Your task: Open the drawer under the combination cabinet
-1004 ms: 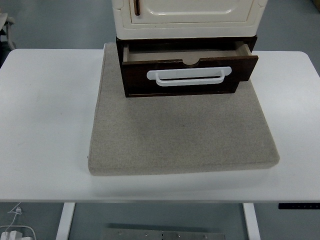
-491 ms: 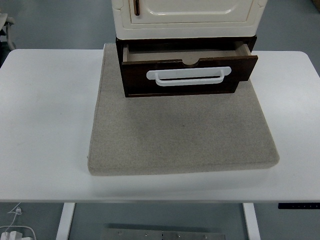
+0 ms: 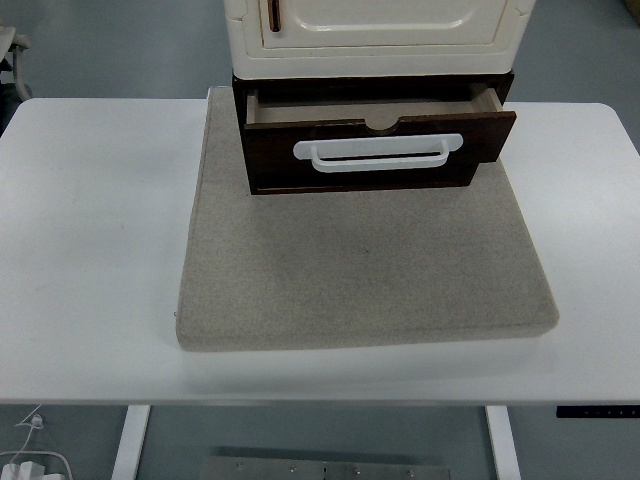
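Head view shows almost no change from the picture half a second before: the drawer [image 3: 375,150] stands pulled out by the same amount, its dark front panel well forward of the cabinet body, and the mat and tabletop lie as they did; at most the whole view has shifted by a hair. Neither robot hand is in the picture, so whether each is released, clenched or grasping cannot be told. One combination cabinet [image 3: 375,30] stands at the far middle of the tabletop [image 3: 90,250], cut off by the picture's top edge; its upper part is cream with one door panel, and a short dark vertical handle [image 3: 273,14] shows near that door's left side. Beneath it sits the dark brown base holding the one drawer, which is open, with a strip of its pale inner floor and side walls visible behind the front panel. One white bar handle [image 3: 378,152] runs across the drawer front. The cabinet rests on the far part of one grey-beige mat [image 3: 365,275], which lies flat on the tabletop and reaches toward the near edge. Two white table legs [image 3: 130,440] show below the tabletop, and a white power strip with its cable [image 3: 25,462] lies on the floor at the bottom left.
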